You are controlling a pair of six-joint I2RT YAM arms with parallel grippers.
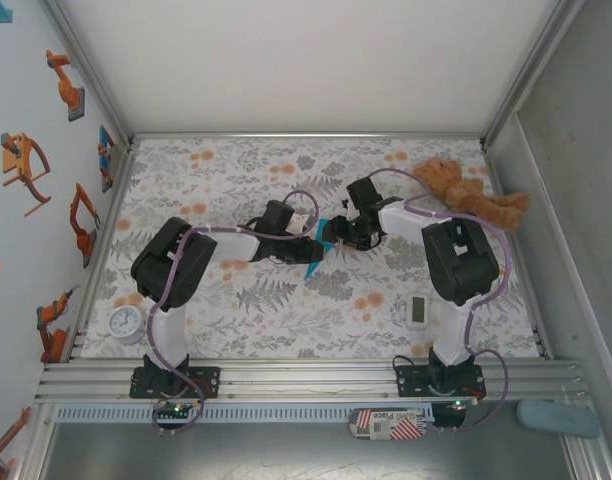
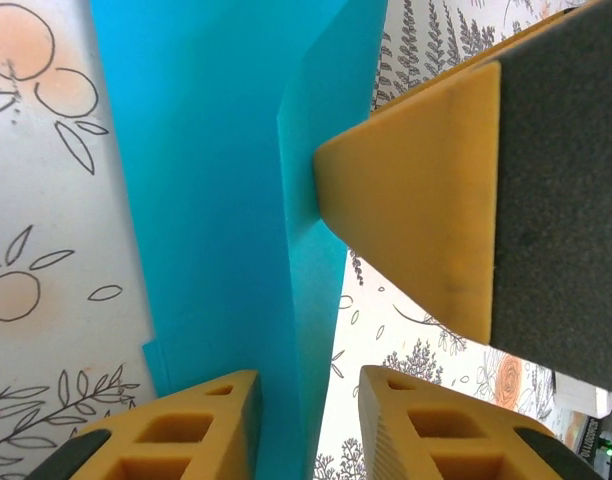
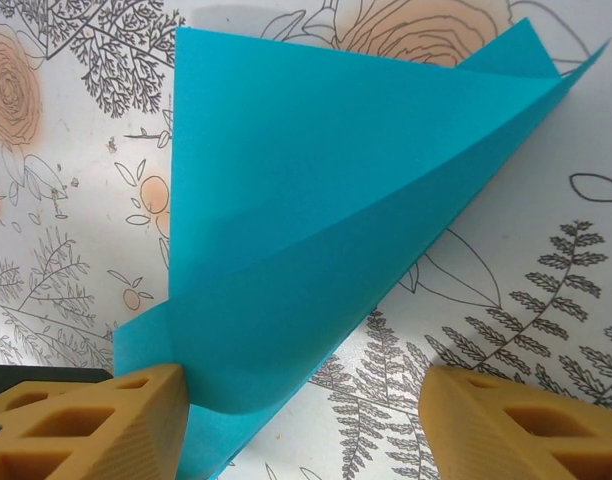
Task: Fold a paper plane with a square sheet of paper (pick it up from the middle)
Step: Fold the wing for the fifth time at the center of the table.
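Note:
The cyan-blue sheet of paper (image 1: 313,252) lies mid-table between both grippers, folded into pointed layers. In the left wrist view the paper (image 2: 206,180) stands on edge between the fingers of my left gripper (image 2: 308,400). Its left finger (image 2: 201,425) touches the paper and its right finger stands apart, so the gripper is open. A finger of the right gripper (image 2: 416,200) presses against the paper's edge from the right. In the right wrist view the paper (image 3: 316,200) lifts in a curved flap beside the left finger of my right gripper (image 3: 301,400), whose jaws are partly open.
A brown teddy bear (image 1: 473,195) lies at the back right. A white timer (image 1: 417,310) sits near the right arm's base and a round dial (image 1: 126,323) near the left arm's base. Walls close in the floral tabletop (image 1: 236,180).

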